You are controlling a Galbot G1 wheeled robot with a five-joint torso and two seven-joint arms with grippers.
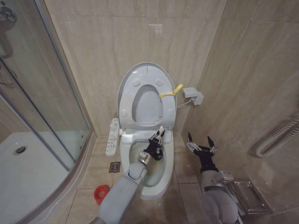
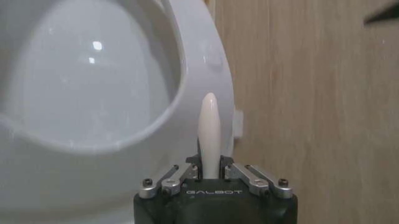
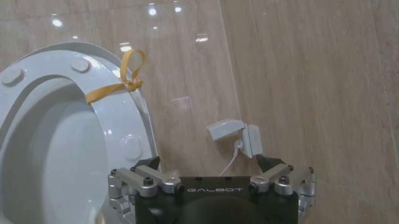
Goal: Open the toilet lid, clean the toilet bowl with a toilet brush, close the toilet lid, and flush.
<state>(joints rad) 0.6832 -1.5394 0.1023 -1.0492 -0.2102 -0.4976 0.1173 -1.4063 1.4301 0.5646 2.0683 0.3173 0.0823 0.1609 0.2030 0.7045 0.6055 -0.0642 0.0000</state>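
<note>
Glossy white oval toilet lid [image 1: 147, 74] upright against the tiled wall. White ceramic toilet bowl [image 1: 156, 179] open below. Left gripper [image 1: 159, 140] over the bowl — fingers clamped on the thin white toilet brush [image 2: 208, 135] handle. Right gripper [image 1: 201, 142] beside the bowl — fingers spread wide, holding nothing.

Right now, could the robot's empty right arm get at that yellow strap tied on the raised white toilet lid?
Probably yes: the right gripper hangs open beside the bowl, and nothing stands between it and the yellow strap above.
</note>
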